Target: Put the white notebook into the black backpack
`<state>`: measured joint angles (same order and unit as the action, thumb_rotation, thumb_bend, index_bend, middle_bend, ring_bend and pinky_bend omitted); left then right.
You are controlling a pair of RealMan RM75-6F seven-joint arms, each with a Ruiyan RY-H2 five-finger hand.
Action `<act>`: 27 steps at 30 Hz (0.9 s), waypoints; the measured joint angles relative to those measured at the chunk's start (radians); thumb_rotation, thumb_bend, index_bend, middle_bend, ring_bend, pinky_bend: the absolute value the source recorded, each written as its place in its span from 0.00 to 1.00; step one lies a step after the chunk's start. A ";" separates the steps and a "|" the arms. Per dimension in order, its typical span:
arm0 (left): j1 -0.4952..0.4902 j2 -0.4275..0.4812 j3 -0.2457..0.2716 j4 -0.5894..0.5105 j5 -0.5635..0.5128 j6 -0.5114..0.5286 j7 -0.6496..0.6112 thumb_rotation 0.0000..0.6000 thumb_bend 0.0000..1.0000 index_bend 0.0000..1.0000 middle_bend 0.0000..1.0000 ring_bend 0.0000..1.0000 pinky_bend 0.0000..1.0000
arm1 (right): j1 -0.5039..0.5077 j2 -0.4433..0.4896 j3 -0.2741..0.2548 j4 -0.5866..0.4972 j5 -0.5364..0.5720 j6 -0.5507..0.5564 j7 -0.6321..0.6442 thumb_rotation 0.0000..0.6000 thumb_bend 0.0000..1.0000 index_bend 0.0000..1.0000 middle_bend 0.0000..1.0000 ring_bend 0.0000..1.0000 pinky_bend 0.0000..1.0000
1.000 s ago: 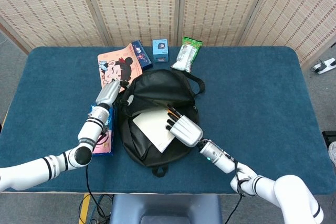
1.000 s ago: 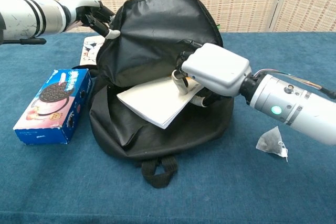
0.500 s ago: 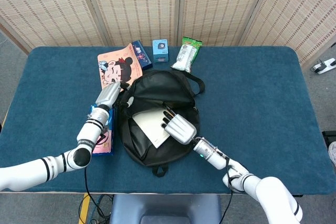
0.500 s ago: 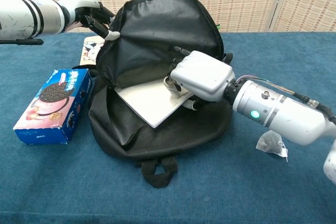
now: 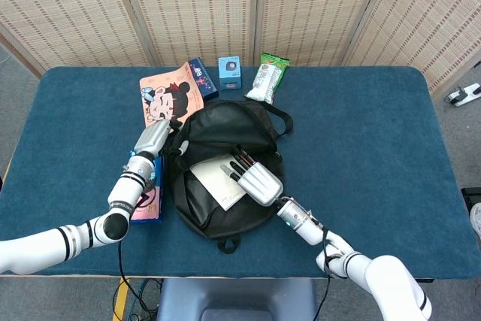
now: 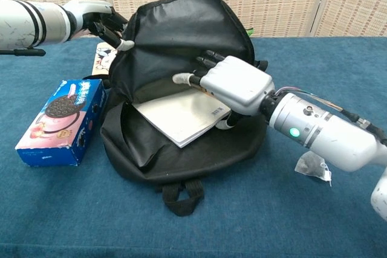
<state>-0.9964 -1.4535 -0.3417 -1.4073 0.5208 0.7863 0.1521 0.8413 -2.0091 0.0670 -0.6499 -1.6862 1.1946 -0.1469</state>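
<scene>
The black backpack lies open in the middle of the blue table. The white notebook lies flat and slightly askew in its mouth, its far edge under the raised flap. My right hand hovers over the notebook's right part with fingers spread and the index finger lifted off the cover. My left hand pinches the flap's left edge and holds it up.
A blue cookie box lies just left of the backpack. Behind it are a pink cartoon book, a dark blue box, a small blue box and a green-white snack packet. A clear triangular sachet lies under my right forearm.
My right hand pushed the notebook deeper into the backpack, then let go: the index finger came off the cover and the fingers spread. My left hand kept holding the flap.
</scene>
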 measured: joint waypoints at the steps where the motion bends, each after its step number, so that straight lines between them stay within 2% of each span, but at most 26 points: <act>1: 0.001 0.000 0.003 -0.001 0.002 0.001 0.002 1.00 0.48 0.73 0.35 0.29 0.12 | -0.003 0.011 0.000 -0.023 0.001 0.003 -0.009 1.00 0.00 0.00 0.13 0.00 0.00; 4: 0.003 0.001 0.011 -0.010 0.012 0.007 0.007 1.00 0.47 0.73 0.35 0.29 0.12 | -0.015 0.056 0.000 -0.112 0.005 0.014 -0.042 1.00 0.00 0.00 0.11 0.00 0.00; 10: 0.013 0.005 0.039 -0.036 0.049 0.026 0.028 1.00 0.47 0.72 0.35 0.29 0.12 | -0.047 0.184 0.000 -0.359 0.023 0.021 -0.111 1.00 0.00 0.00 0.11 0.00 0.00; 16: 0.025 0.009 0.076 -0.070 0.091 0.042 0.055 1.00 0.47 0.71 0.35 0.29 0.12 | -0.089 0.362 0.004 -0.651 0.066 0.013 -0.172 1.00 0.00 0.00 0.13 0.00 0.00; 20: 0.038 0.012 0.095 -0.095 0.129 0.059 0.065 1.00 0.47 0.71 0.35 0.29 0.12 | -0.132 0.504 0.007 -0.820 0.097 0.020 -0.203 1.00 0.00 0.04 0.15 0.00 0.00; 25: 0.056 0.025 0.124 -0.138 0.171 0.063 0.075 1.00 0.47 0.68 0.35 0.28 0.12 | -0.194 0.628 0.009 -0.933 0.130 0.054 -0.205 1.00 0.00 0.08 0.16 0.00 0.00; 27: 0.060 0.035 0.134 -0.159 0.180 0.053 0.078 1.00 0.43 0.65 0.34 0.26 0.11 | -0.218 0.671 0.011 -0.964 0.142 0.070 -0.202 1.00 0.00 0.08 0.17 0.00 0.00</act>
<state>-0.9365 -1.4182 -0.2079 -1.5667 0.7004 0.8397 0.2297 0.6235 -1.3377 0.0776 -1.6135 -1.5446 1.2649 -0.3492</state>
